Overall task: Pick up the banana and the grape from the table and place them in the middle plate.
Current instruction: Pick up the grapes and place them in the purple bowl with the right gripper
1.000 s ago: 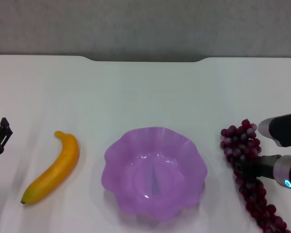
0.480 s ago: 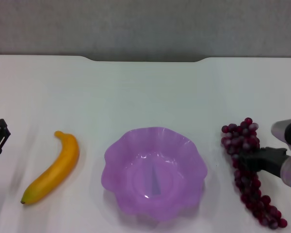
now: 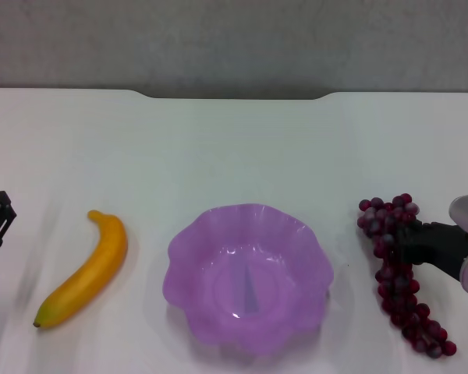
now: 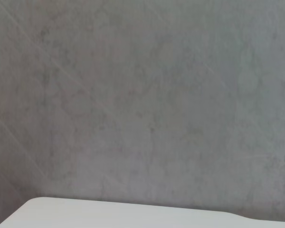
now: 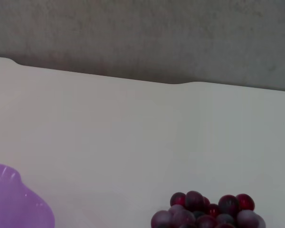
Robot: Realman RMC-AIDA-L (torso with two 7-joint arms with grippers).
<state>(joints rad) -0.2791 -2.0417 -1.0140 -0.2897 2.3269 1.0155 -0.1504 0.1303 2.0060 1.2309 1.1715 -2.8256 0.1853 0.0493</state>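
A dark red-purple grape bunch [image 3: 409, 312] hangs at the right, its lower end trailing toward the table's front edge. My right gripper [image 3: 403, 242] is shut on the bunch's upper part, coming in from the right edge. The right wrist view shows the bunch's top grapes [image 5: 206, 211]. A yellow-orange banana [image 3: 90, 269] lies on the white table [image 3: 234, 148] left of the purple scalloped plate [image 3: 189, 241], which holds nothing; its rim also shows in the right wrist view [image 5: 14, 204]. My left gripper [image 3: 0, 222] sits at the far left edge, apart from the banana.
The table's far edge has a shallow notch [image 3: 234, 96] with a grey wall behind it. The left wrist view shows only that wall and a corner of the table [image 4: 133, 216]. Bare tabletop lies between the plate and the far edge.
The right gripper has lifted the grape bunch and drawn slightly right; the bunch's lower end has come up into view. The left gripper, banana and plate have stayed put.
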